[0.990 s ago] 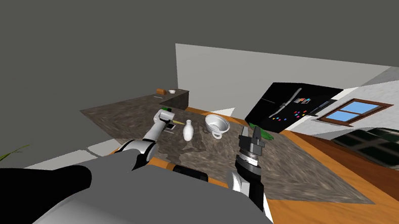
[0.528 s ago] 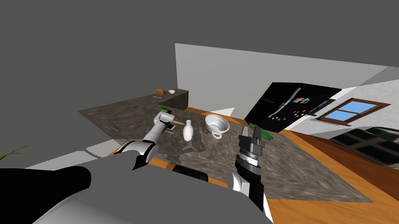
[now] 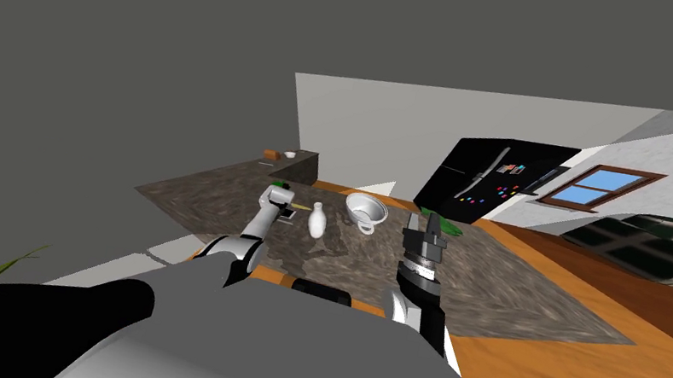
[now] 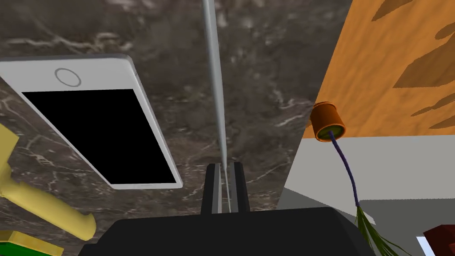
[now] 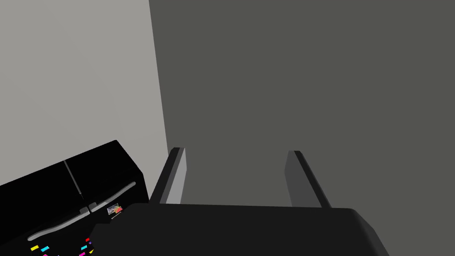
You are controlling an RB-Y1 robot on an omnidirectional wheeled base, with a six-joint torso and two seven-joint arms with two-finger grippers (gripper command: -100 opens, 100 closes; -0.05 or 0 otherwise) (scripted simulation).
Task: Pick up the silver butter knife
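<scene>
Butter knife [image 4: 216, 89], silver-grey and very slim, pinched edge-on in the left tool [image 4: 225, 171], thin fingers [image 4: 213, 186] drawn narrow and pressed to its sides. Reaching straight away from the tool over the dark marbled bench [image 4: 266, 66], running just beside the long edge of the white phone [image 4: 97, 129], apart from it. Cannot tell whether raised off the bench or resting on it.

Phone flat on the bench, black screen up. On the far side of the phone from the knife, a pale yellow rounded piece [image 4: 40, 204], with a green and yellow corner [image 4: 17, 246] next to it. On the knife's side of the phone, past the bench edge, orange floor [image 4: 400, 66] and a small orange-brown pot [image 4: 328, 121] with a thin purple stem.

Seen from the head: white bottle [image 3: 317, 220] upright near the phone, white cup [image 3: 365, 211] farther from the phone than the bottle. Right tool [image 3: 424, 231] raised well apart from the phone, beyond the cup, fingers [image 5: 177, 178] spread wide. Black fridge [image 3: 492, 182] far off from the phone, against the wall.
</scene>
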